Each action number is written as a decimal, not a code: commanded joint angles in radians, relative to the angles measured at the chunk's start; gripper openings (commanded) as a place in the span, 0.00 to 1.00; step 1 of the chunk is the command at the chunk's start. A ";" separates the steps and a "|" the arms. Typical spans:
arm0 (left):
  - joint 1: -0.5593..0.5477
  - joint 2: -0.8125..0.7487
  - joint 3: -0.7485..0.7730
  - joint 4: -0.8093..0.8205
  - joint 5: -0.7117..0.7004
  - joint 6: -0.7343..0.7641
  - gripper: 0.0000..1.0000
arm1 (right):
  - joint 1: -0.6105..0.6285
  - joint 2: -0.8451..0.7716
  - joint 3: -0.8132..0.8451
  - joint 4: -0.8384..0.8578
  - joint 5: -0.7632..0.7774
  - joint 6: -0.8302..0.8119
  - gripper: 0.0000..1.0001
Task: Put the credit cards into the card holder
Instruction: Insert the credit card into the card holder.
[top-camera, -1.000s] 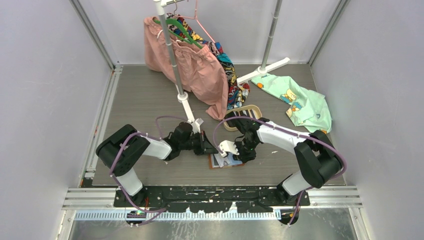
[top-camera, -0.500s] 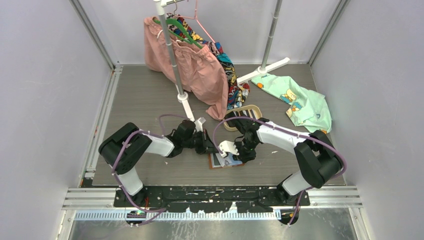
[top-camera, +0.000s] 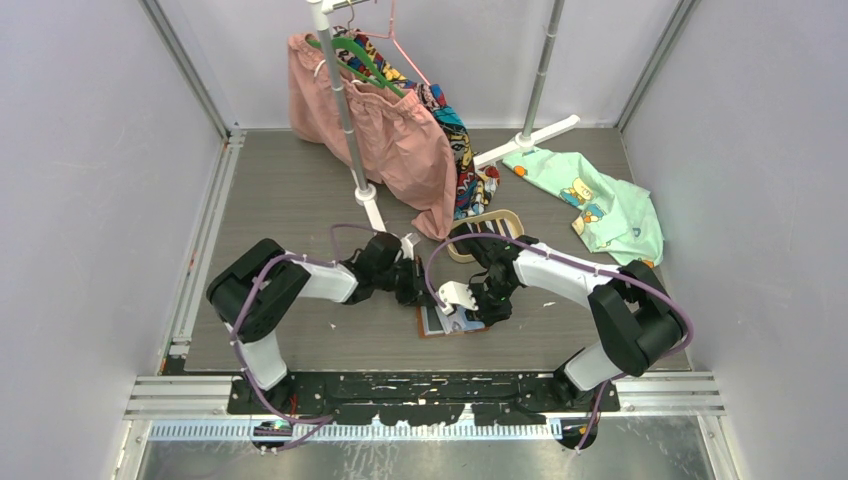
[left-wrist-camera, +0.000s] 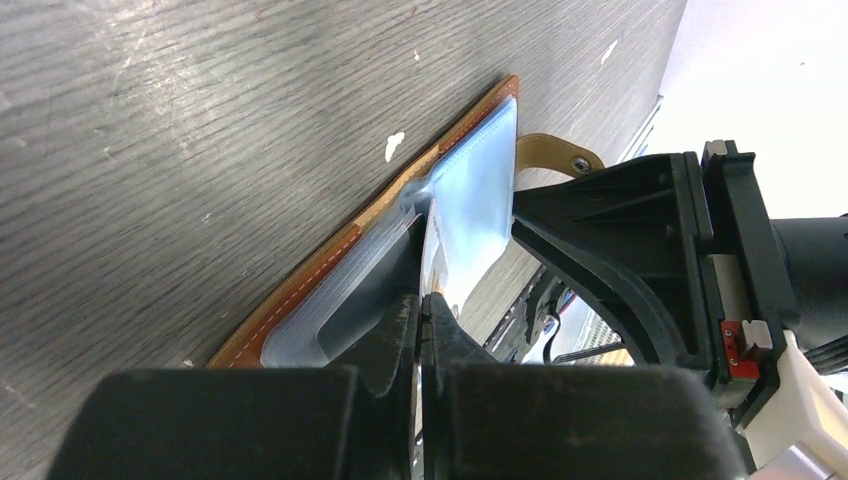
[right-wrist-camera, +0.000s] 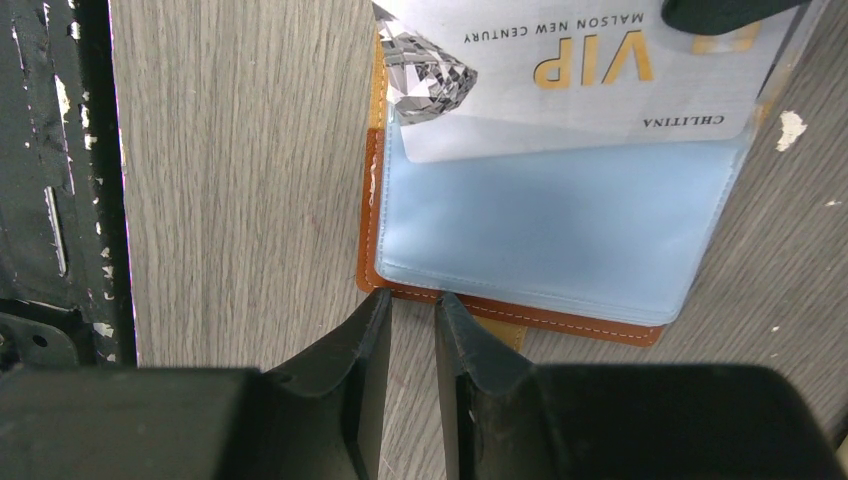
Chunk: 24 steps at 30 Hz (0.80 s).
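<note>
Lying open: stitched tan leather card holder (right-wrist-camera: 510, 312), glossy whitish card (right-wrist-camera: 560, 100).

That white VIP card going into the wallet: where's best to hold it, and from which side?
Pinch the flat faces of the white VIP card at the end outside the clear pocket, coming from the pocket's mouth, opposite the right gripper; its other end lies under the plastic. The left gripper grips there.

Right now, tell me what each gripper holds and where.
Left gripper pinches the white card by its exposed edge; right gripper holds nothing.
</note>
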 joint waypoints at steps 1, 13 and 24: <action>-0.003 0.024 0.037 -0.094 0.005 0.043 0.00 | 0.010 -0.002 0.013 0.009 -0.007 0.010 0.29; -0.003 0.071 0.098 -0.161 0.037 0.057 0.00 | 0.016 -0.010 0.012 0.015 -0.007 0.013 0.29; -0.001 0.087 0.136 -0.226 0.076 0.082 0.00 | 0.019 -0.018 0.012 0.028 -0.001 0.026 0.30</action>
